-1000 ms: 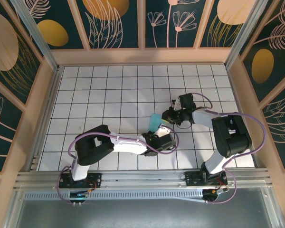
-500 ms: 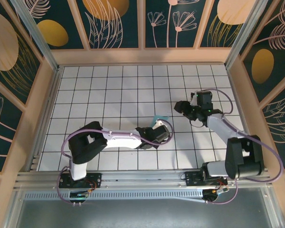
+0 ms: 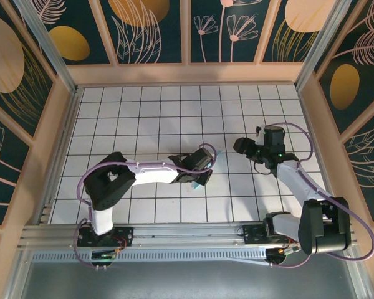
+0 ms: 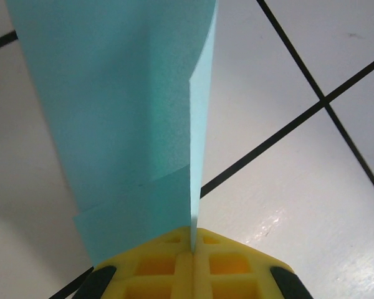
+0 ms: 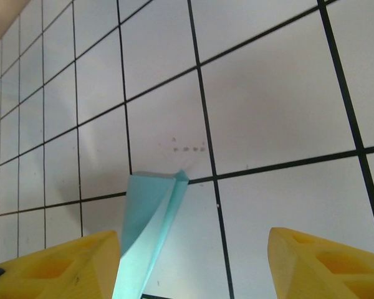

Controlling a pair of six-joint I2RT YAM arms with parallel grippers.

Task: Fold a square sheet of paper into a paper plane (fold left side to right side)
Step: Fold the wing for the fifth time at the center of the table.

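Note:
The paper plane [image 4: 124,124] is turquoise paper folded into a slim, layered shape. My left gripper [image 4: 192,240] is shut on its edge, yellow pads pressed together with the paper standing up out of them. From above, the left gripper [image 3: 207,161] holds it over the middle of the grid, with turquoise showing beside it as the paper plane [image 3: 200,180]. My right gripper [image 3: 240,146] is open, about one tile to the right. In the right wrist view the folded paper plane [image 5: 153,224] lies close to the left one of the fingertips [image 5: 56,265], untouched, with the right gripper [image 5: 193,268] wide apart.
The table [image 3: 143,112] is a white grid with black lines, walled by wooden rails [image 3: 187,73] at the back and both sides. The left arm's elbow [image 3: 109,180] rests low at the near left; the right arm's elbow [image 3: 324,218] sits near the right rail.
The right gripper has opened, let go of the paper and drawn back to the right. The left gripper, still shut on the paper, has stayed in nearly the same place.

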